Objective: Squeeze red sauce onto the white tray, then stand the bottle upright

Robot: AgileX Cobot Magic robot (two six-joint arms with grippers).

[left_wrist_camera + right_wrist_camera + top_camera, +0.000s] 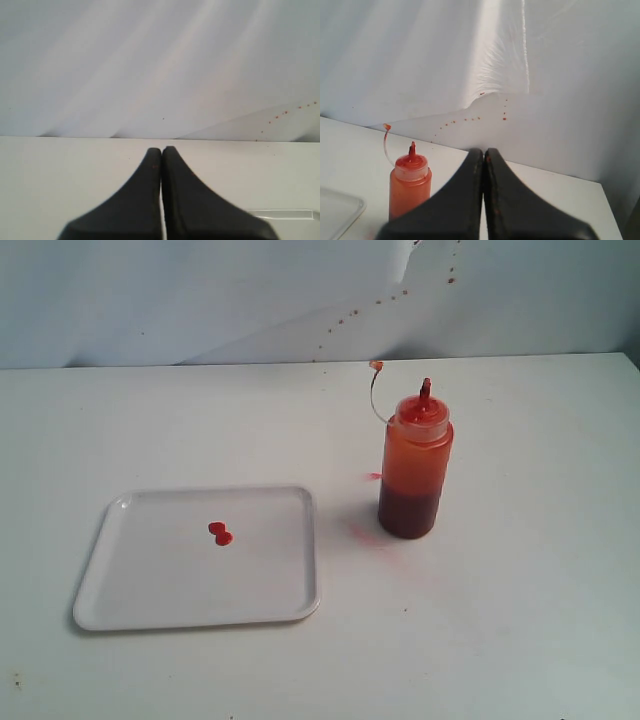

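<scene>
The bottle [415,467] stands upright on the white table, right of the white tray [160,595]; its nozzle points up and its thin tethered tip cap [376,366] arcs off to the left. Two small joined blobs of red sauce [220,533] lie near the tray's middle. Neither arm shows in the exterior view. In the right wrist view my right gripper [483,151] is shut and empty, with the bottle [409,187] standing apart beside it and a tray corner [342,207] at the edge. My left gripper [161,150] is shut and empty; a strip of the tray's rim [282,214] shows beside it.
A faint pale-red smear [375,535] marks the table at the bottle's base. Small red splatter dots [385,300] run along the white backdrop behind the table. The table's back edge [200,364] meets the backdrop well behind the bottle.
</scene>
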